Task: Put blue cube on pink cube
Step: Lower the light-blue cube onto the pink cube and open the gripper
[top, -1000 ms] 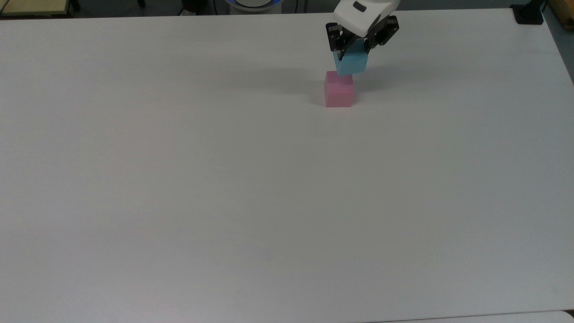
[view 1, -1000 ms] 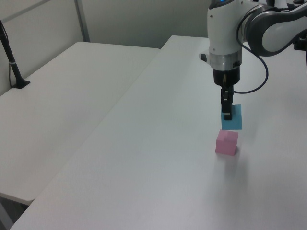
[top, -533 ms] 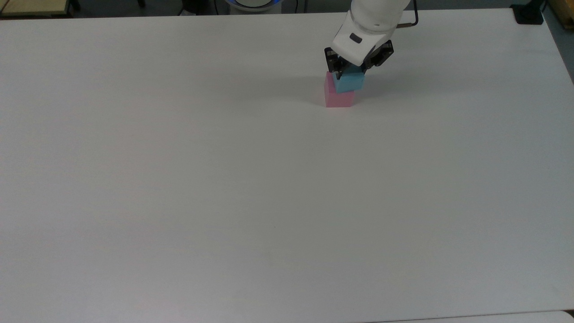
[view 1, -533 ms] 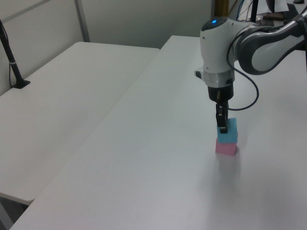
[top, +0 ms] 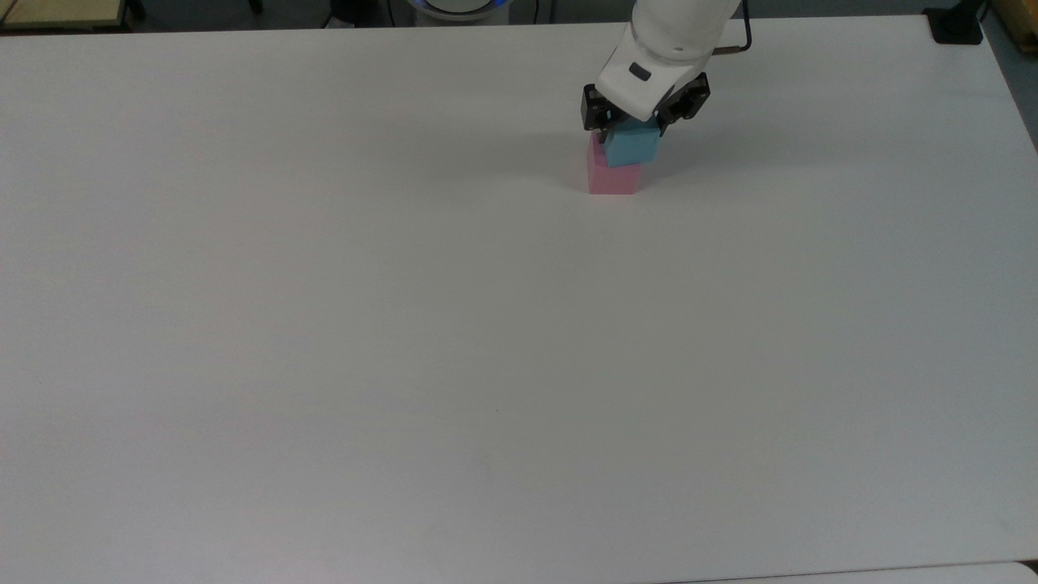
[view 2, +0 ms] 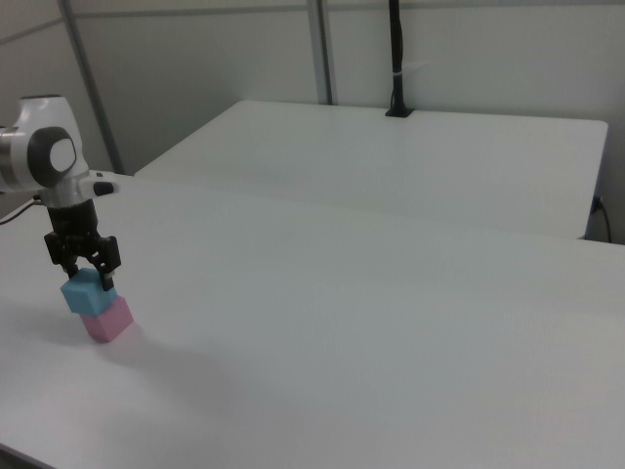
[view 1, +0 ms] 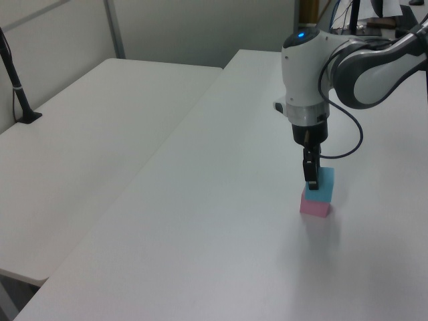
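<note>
Stacking status: blue cube (top: 633, 144) sits on top of pink cube (top: 612, 173), the two faces in contact as far as the right view shows.
Alignment: in the top view the blue cube is offset toward the top view's right and turned slightly against the pink cube below; overhang appears small.
Gripper (top: 635, 128): directly above the stack, fingers (view 2: 109, 278) straddling the blue cube and standing apart from its sides, as best the right view allows.
Table (top: 405, 324): white; the pink cube rests flat on it near the far edge in the top view.
Done: placement, by appearance.
Left: lifting the arm clear without nudging the stack.
</note>
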